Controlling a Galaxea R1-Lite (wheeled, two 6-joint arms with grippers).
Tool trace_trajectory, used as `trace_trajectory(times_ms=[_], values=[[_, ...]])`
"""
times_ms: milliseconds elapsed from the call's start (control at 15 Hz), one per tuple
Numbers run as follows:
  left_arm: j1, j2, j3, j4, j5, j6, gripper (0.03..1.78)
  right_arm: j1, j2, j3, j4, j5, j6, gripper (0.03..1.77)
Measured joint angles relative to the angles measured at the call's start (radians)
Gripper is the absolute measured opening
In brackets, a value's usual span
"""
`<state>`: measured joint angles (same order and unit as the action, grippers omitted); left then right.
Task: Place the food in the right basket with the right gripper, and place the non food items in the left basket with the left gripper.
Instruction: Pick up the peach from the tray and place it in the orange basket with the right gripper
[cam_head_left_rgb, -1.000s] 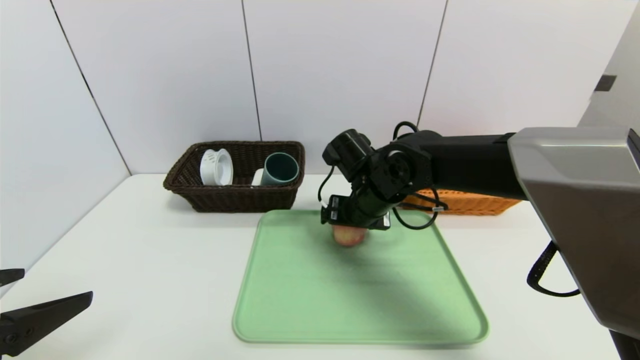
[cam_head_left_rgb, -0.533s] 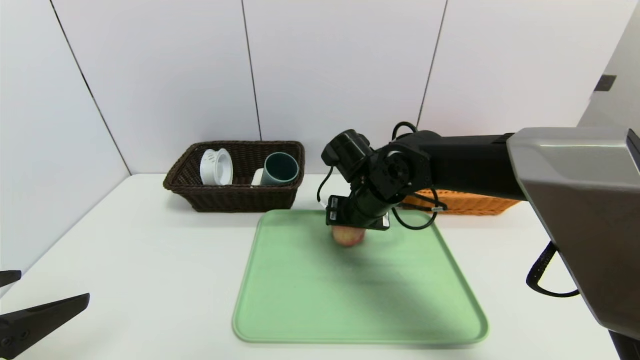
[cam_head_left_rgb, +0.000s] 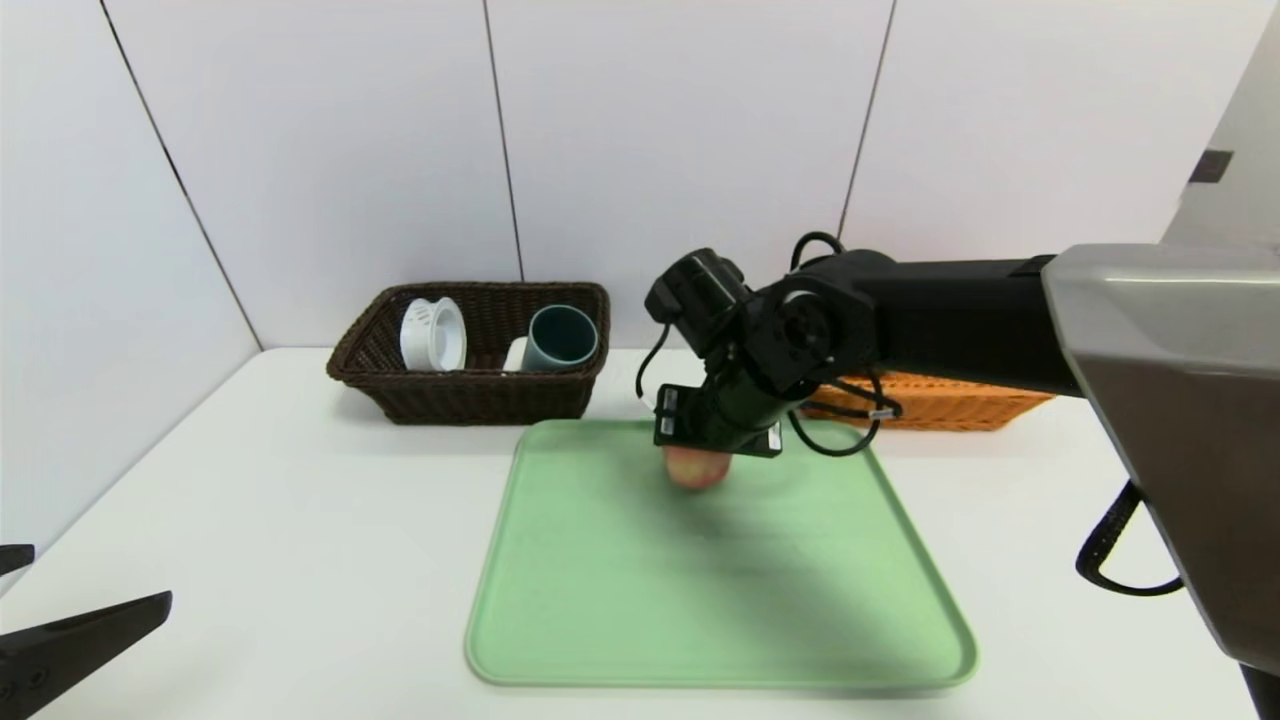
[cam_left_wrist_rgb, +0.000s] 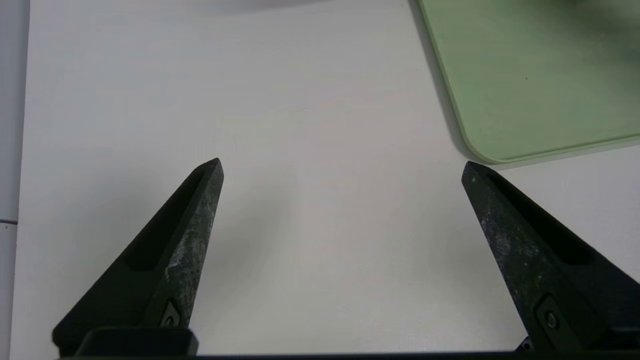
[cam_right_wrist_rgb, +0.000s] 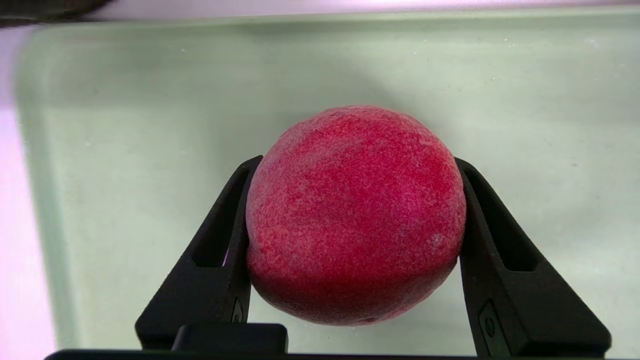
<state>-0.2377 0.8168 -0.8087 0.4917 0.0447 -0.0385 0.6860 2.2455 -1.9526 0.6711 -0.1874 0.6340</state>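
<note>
A pink-red peach, the food in view, is at the far middle of the green tray. My right gripper reaches down over it and is shut on it, one finger pressed to each side. The left basket, dark brown wicker, holds a white spool-like container, a blue-grey cup and a white block. The right basket, orange wicker, is mostly hidden behind my right arm. My left gripper is open over bare table at the near left.
The white table ends at white wall panels behind both baskets and along the left side. The tray's near-left corner lies well away from the left gripper. My right arm spans from the right edge across the orange basket.
The right gripper's fingers have closed onto the peach, and the right arm has risen slightly. The left gripper has drifted a little toward the near left corner.
</note>
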Motion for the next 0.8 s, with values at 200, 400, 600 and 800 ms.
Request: trace_trajectory(times_ms=[200,400,600,800], values=[[0.0,-0.011,0.001,0.013,0.001,0.0,1.69,0.01,-0.089,0.0,-0.011,0.002,-0.003,1.11],[0.0,-0.021,0.007,0.014,0.001,-0.001,1.69,-0.019,-0.208,0.0,-0.106,-0.001,-0.022,1.11],[0.0,-0.023,0.005,0.011,0.001,0.0,1.69,-0.147,-0.278,0.001,-0.233,-0.002,-0.049,1.1],[0.0,-0.024,0.004,0.011,0.001,0.001,1.69,-0.31,-0.3,0.007,-0.244,0.002,-0.053,1.1]])
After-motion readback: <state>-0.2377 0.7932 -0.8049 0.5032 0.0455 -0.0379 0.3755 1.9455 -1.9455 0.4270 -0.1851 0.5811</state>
